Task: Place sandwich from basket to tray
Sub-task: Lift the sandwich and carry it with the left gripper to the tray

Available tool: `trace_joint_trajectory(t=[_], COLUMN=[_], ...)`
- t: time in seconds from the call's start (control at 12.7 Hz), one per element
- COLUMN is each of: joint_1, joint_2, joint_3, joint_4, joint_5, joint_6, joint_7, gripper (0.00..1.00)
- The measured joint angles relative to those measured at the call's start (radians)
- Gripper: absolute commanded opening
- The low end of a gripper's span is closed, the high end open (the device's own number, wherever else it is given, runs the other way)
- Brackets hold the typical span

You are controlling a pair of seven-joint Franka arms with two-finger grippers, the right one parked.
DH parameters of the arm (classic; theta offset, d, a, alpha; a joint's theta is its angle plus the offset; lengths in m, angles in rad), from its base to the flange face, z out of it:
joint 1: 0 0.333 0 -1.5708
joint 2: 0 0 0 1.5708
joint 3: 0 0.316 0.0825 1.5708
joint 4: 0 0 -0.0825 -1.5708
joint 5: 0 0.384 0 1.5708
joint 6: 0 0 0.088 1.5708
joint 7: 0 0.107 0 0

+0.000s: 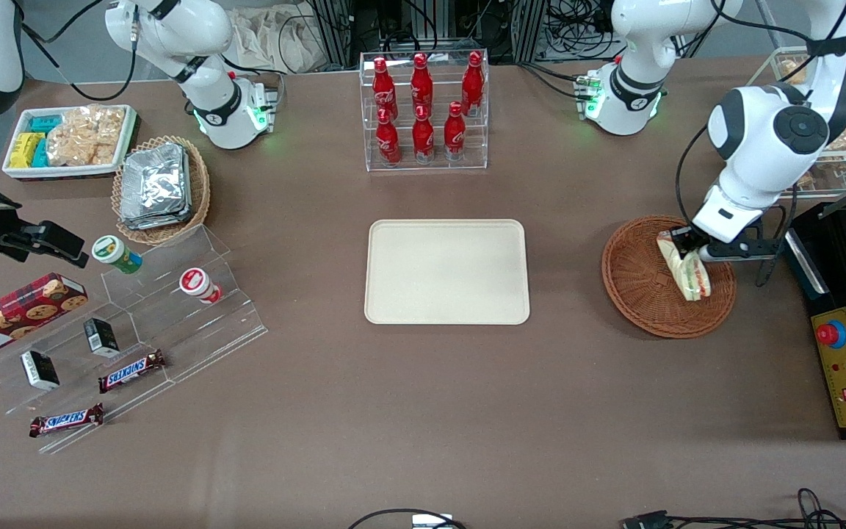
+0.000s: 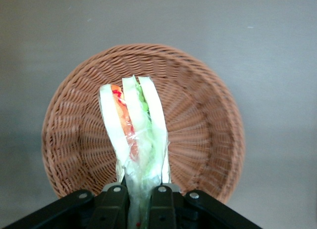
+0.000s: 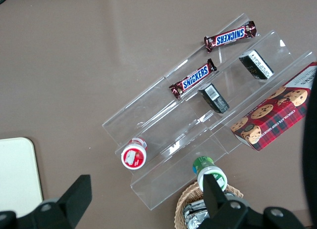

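The clear-wrapped sandwich (image 1: pixel 686 270) of pale bread with green, orange and red filling hangs in my left gripper (image 1: pixel 687 247) over the round brown wicker basket (image 1: pixel 643 294), at the working arm's end of the table. In the left wrist view the gripper (image 2: pixel 140 202) is shut on the sandwich (image 2: pixel 133 130), and the basket (image 2: pixel 203 120) lies below it. The sandwich looks lifted, its lower end close to the basket floor. The beige tray (image 1: pixel 446 271) lies flat at the table's middle, with nothing on it.
A clear rack of red bottles (image 1: pixel 423 110) stands farther from the front camera than the tray. A black control box (image 1: pixel 845 367) with a red button lies beside the basket. An oval basket of foil packs (image 1: pixel 160 188) and a clear stepped snack stand (image 1: pixel 136 323) lie toward the parked arm's end.
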Motion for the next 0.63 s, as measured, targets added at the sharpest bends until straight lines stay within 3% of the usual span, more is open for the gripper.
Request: trace_joint_trajectory(t=[0.63], joint_1=[-0.008], joint_2=[-0.018], joint_3=[-0.328], joint_4=[0.028], joint_5=[-0.058], joint_6=[-0.015], joint_7=[-0.024], gripper=[0.0])
